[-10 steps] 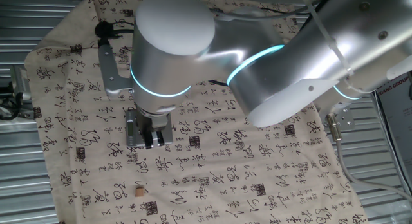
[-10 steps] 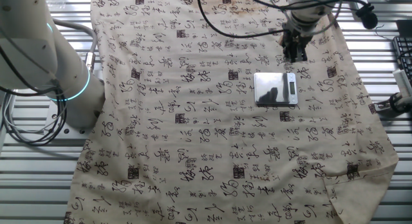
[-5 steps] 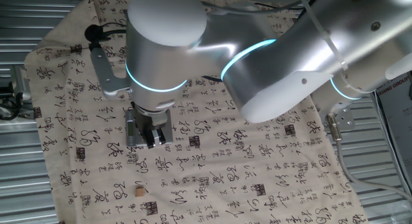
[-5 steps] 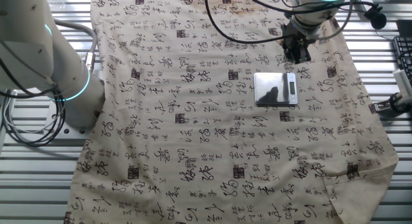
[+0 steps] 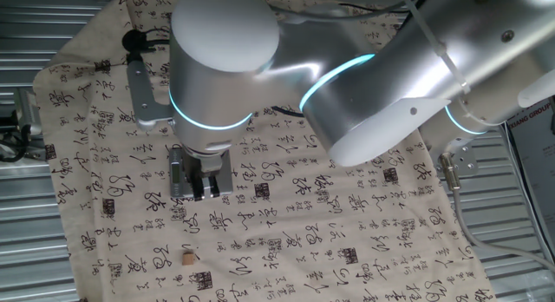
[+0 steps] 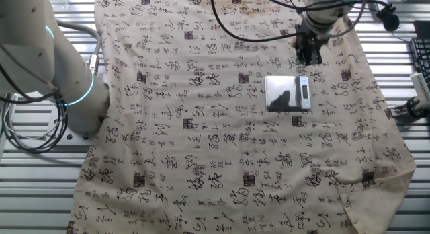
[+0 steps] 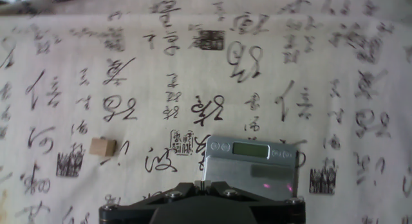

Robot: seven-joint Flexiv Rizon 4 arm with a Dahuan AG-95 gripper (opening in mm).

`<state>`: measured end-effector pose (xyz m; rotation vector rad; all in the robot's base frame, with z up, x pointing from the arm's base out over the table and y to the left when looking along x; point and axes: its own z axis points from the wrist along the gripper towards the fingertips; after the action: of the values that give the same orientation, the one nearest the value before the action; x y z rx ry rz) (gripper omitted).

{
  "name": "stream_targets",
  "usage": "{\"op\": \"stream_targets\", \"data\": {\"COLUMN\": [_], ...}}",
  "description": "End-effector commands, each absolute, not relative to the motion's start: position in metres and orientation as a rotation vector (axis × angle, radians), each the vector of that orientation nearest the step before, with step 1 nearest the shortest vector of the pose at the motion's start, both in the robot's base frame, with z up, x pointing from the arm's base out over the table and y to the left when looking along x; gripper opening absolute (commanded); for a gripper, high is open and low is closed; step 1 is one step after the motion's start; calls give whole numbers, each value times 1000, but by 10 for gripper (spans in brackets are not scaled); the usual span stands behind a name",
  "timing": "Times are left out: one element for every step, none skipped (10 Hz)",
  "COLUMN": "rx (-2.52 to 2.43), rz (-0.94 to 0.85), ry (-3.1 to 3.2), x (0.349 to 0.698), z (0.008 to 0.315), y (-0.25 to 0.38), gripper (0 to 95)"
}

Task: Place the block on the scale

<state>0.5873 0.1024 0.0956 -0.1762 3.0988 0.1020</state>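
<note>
The block (image 5: 187, 259), a small tan wooden cube with plain faces, lies on the cloth (image 5: 347, 224) well apart from the scale (image 6: 287, 93). In the hand view the block (image 7: 102, 147) sits to the left of the scale (image 7: 251, 166), with brush characters between them. The scale is a flat square of brushed grey metal with a narrow display strip along one edge; its digits cannot be read, and a small pink light spot shows on the plate. The cloth is beige fabric, slightly creased, printed all over with black calligraphy and square dark seal stamps; none of it can be read with certainty. It covers a table (image 6: 168, 5) of ribbed metal slats. The end effector (image 5: 198, 192) hangs above the cloth near the scale's edge, nothing between its dark fingers; they are closed together. The arm's (image 5: 347, 85) housings are smooth silver-white with glowing cyan rings.
</note>
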Motion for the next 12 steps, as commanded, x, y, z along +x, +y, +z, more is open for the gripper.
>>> {"op": "stream_targets", "data": {"rx": [-202, -202, -216, -206, -205, -205, -192, -197, -203, -211, -211, -210], "rz": [111, 111, 112, 118, 133, 133, 132, 135, 141, 142, 141, 142], "ry": [3096, 3096, 3092, 3093, 3090, 3090, 3089, 3087, 3086, 3087, 3091, 3090], "x": [587, 587, 586, 585, 585, 585, 587, 587, 587, 586, 586, 587], "z": [96, 96, 96, 96, 96, 96, 93, 93, 94, 94, 94, 92], "y": [102, 102, 102, 103, 103, 103, 103, 103, 103, 103, 103, 104], "gripper": [0, 0, 0, 0, 0, 0, 0, 0, 0, 0, 0, 0]}}
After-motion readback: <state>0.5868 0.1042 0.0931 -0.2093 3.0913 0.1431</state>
